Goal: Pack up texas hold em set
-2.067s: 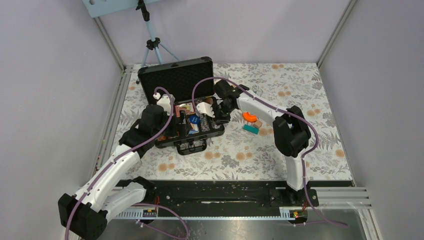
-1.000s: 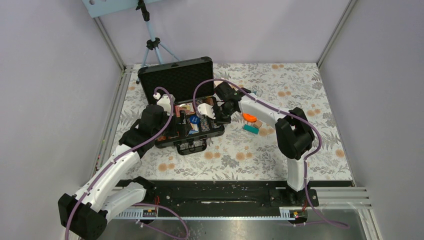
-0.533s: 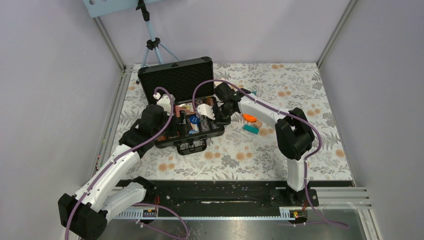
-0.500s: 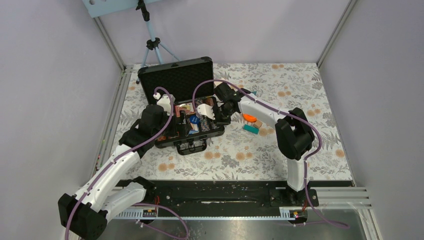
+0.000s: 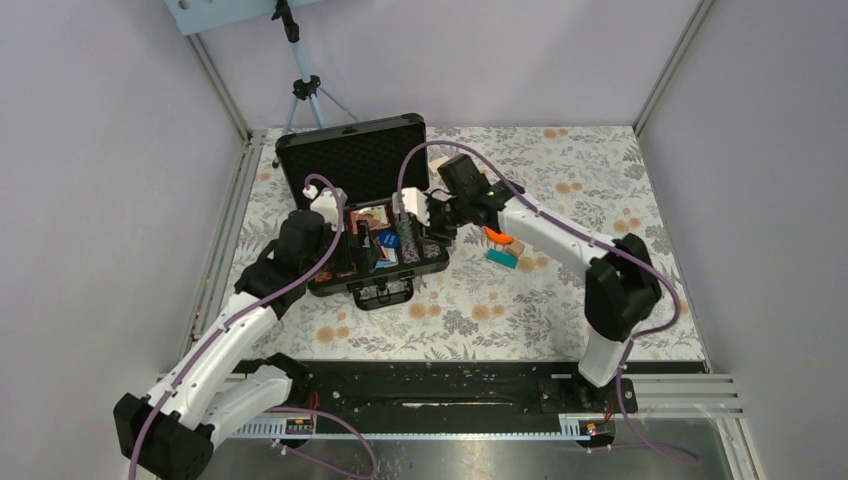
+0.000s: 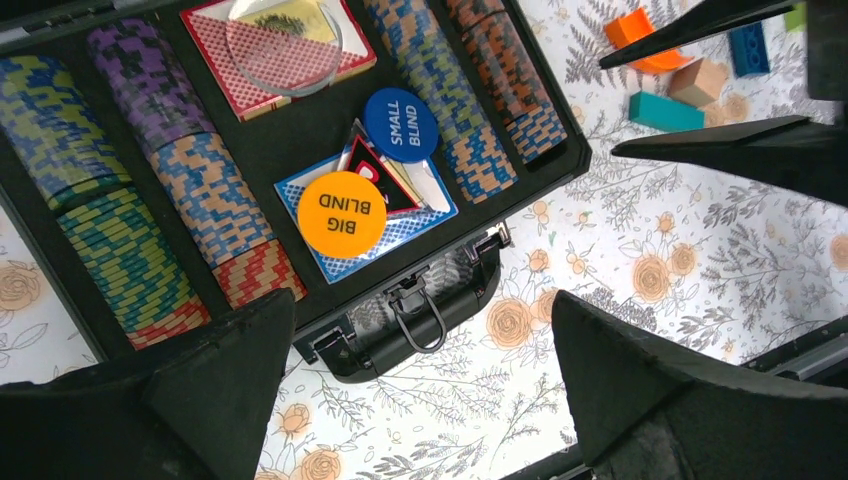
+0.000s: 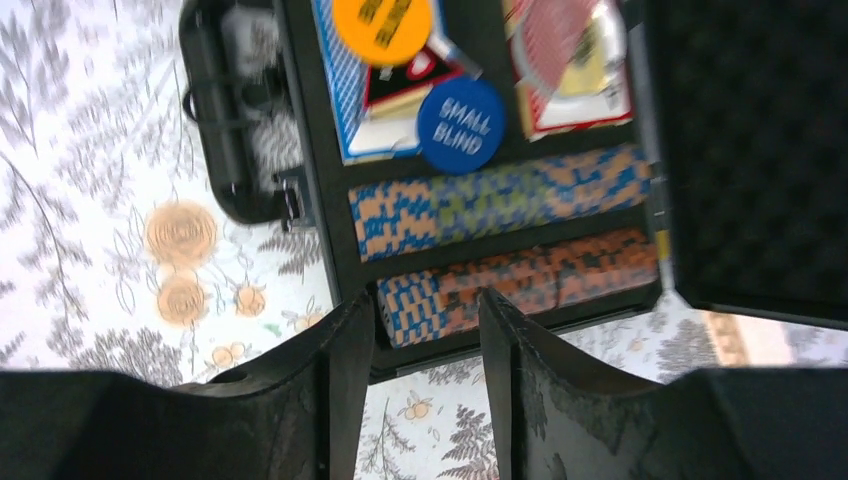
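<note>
Our right gripper (image 7: 420,305) has risen off the chip rows (image 7: 500,215), jaws parted, empty; left gripper (image 6: 420,300) gapes above the open briefcase (image 5: 350,160) near the table's (image 5: 600,170) far-left corner.

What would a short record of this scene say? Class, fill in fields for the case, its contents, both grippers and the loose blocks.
case: black case, lid open, on the floral table
chips: striped chip rows in the slots
discs: orange Big Blind disc and blue Small Blind disc on the blue card deck
left gripper: open, above the case, empty
right gripper: open, above the case, empty
outside the case: orange block and teal block on its right
</note>
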### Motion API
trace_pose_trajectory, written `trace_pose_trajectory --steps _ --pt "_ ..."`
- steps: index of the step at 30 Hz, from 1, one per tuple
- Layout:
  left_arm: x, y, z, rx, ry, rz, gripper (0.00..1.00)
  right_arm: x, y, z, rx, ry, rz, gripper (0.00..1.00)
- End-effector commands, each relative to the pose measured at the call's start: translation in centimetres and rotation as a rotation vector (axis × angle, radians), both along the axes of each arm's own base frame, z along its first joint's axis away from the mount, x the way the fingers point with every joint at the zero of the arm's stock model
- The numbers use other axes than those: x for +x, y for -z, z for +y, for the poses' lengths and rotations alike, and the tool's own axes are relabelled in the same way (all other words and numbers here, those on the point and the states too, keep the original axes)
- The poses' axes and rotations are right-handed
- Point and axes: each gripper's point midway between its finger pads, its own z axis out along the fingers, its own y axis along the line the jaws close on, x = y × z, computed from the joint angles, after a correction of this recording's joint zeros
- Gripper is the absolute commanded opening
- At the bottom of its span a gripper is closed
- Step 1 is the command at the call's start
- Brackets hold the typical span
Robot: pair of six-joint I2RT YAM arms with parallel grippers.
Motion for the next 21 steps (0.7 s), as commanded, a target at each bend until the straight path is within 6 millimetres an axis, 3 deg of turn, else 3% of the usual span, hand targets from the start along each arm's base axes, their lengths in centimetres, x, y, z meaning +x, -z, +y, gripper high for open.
trace_pose_trajectory --steps 1,4,7,11,18,21 --pt "0.5 -3.0 0.8 -0.022 -0.039 -0.108 0.99 0.3 -8.3 2.1 0.309 0.081 -0.049 0.49" --pt "0.1 -4.7 1.5 -0.046 -0.076 -0.152 0.99 2.3 -12.3 2.5 0.476 0.268 -0.043 0.59" --pt "-0.5 -7.5 2.8 -0.067 -0.138 -0.203 0.99 5.9 -17.3 2.4 0.614 0.544 0.002 0.65" --pt "-1.8 -11.2 4.6 -0.094 -0.208 -0.282 0.99 9.6 -20.6 3.1 0.691 0.785 0.107 0.68" --pt "-3.7 -13.4 6.1 -0.138 -0.258 -0.328 0.99 16.6 -24.0 5.1 0.814 1.000 0.104 0.68" --pt "-4.0 -13.3 5.9 -0.165 -0.252 -0.322 0.99 19.6 -23.7 5.5 0.832 1.065 0.040 0.69"
